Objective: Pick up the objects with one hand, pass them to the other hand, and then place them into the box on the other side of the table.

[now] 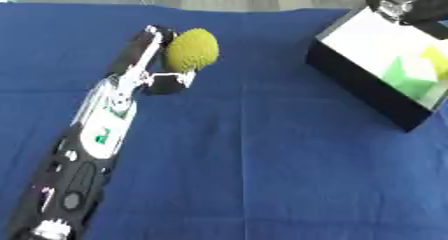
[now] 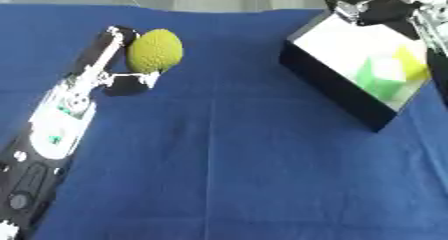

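A yellow-green knitted ball (image 1: 192, 49) sits at the upper left of the blue table. My left hand (image 1: 150, 59) reaches up to it from the lower left, with fingers along the ball's left side and the thumb (image 1: 171, 80) tucked under it, so the ball is pinched between them. A black-walled box (image 2: 331, 81) with a white inside stands at the upper right and holds a green piece (image 2: 378, 74) and a yellow piece (image 2: 409, 61). My right hand (image 2: 372, 4) hovers over the box's far corner, its shape unclear.
A blue cloth (image 1: 262, 159) covers the table from the far edge to the near edge. Grey floor shows past the far edge. My left forearm (image 1: 87, 154) lies across the lower left.
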`<state>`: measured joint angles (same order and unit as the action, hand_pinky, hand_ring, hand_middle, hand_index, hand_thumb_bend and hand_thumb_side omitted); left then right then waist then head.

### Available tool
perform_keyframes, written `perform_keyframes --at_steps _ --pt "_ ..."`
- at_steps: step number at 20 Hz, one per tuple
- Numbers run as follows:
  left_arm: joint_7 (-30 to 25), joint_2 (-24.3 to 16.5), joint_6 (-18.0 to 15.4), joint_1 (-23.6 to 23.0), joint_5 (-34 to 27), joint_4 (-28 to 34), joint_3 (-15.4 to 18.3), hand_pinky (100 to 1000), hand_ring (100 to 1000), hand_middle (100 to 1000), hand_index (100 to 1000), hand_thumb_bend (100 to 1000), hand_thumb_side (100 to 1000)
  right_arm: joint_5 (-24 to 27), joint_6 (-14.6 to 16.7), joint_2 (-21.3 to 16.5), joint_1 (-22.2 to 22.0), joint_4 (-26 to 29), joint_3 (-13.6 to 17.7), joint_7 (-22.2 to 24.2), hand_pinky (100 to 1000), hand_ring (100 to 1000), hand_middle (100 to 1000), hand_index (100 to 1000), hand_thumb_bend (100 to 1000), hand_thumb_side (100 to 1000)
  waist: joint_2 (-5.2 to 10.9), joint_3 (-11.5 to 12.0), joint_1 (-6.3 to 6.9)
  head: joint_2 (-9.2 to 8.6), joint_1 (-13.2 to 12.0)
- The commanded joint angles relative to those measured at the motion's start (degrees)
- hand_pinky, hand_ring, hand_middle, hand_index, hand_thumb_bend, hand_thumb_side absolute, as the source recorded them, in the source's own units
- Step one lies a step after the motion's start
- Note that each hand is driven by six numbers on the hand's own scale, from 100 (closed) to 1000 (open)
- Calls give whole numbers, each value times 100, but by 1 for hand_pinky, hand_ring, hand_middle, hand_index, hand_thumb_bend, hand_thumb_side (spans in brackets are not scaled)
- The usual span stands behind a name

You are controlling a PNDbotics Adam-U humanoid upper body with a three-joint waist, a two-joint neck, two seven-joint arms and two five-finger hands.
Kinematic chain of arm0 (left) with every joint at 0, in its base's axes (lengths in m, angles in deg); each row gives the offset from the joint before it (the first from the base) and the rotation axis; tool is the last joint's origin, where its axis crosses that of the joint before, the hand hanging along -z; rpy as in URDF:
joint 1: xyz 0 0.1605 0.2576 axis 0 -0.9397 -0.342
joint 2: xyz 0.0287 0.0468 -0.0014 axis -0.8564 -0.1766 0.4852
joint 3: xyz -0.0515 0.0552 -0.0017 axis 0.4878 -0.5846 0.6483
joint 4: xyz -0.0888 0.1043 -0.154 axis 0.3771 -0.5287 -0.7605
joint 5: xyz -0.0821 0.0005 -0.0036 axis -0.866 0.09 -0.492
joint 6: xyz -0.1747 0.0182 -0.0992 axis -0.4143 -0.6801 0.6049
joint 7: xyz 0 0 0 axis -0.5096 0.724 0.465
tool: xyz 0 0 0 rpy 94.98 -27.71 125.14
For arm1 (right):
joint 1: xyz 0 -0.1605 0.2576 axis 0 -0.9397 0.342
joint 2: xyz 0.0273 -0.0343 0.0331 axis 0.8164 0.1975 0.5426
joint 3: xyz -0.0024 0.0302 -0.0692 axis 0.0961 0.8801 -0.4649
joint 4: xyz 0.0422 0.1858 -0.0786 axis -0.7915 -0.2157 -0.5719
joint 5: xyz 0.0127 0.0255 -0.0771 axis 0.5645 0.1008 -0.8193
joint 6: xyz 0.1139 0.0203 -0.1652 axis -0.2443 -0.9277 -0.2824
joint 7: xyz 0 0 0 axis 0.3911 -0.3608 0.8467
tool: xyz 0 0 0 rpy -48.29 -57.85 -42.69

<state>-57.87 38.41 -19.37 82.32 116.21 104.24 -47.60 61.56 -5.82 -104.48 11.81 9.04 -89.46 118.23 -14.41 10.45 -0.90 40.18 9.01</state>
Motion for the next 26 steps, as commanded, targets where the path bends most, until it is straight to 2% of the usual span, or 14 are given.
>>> perform_keyframes --at_steps 1,14,23,26 --pt "73 110 -36 77 37 162 -18 568 555 448 492 100 100 -85 65 -56 153 -2 -28 97 880 1000 900 897 100 340 221 6 -88 0 26" --pt "309 505 -147 65 42 195 -51 565 551 444 493 100 100 -242 302 226 389 -70 -306 551 881 1000 902 898 100 361 179 -15 -125 -26 99" --pt "444 724 -223 59 -64 203 -95 562 549 440 493 100 100 -409 670 414 601 -147 -488 1068 886 1000 914 908 100 369 108 26 -173 -76 189" --pt "474 772 -238 89 -109 199 -103 562 548 440 493 100 100 -400 806 425 679 -140 -485 1190 887 1000 913 907 100 342 88 71 -168 -64 248"
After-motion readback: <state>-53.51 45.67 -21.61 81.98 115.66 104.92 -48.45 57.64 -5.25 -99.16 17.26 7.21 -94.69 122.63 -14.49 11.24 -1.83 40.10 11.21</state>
